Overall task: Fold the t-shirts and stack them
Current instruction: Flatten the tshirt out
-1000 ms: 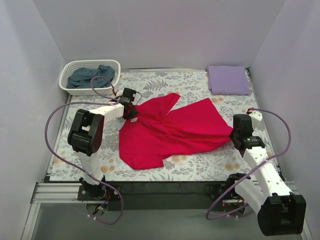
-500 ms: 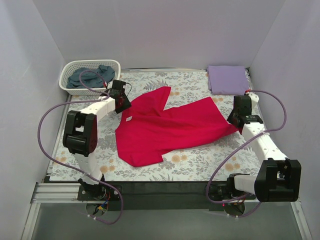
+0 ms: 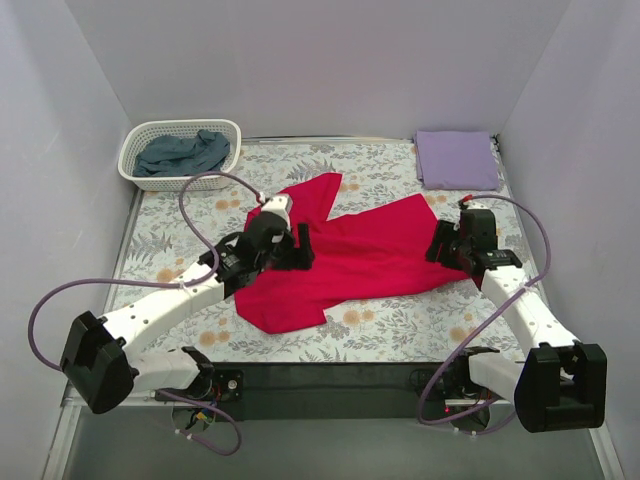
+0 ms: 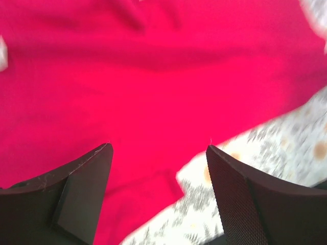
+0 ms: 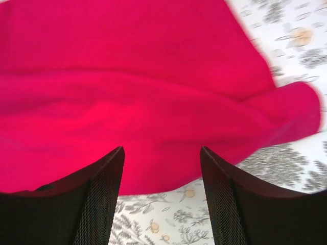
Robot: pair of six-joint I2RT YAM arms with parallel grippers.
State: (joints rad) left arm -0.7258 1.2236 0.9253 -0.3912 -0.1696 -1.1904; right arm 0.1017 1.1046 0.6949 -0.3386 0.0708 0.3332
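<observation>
Red tee (image 3: 350, 260) lies spread but rumpled mid-table, probably laid out for folding; your left gripper (image 4: 158, 148) hovers over its left half, your right gripper (image 5: 161, 150) over its right hem; both sets of fingers wide, holding nothing. Count three tees: lavender tee (image 3: 456, 159) folded far right, likely the stack base; blue-grey tee (image 3: 185, 152) in the one basket (image 3: 180, 125).

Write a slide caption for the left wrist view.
Open left gripper above the crimson t-shirt, with floral table covering showing at lower right.
</observation>
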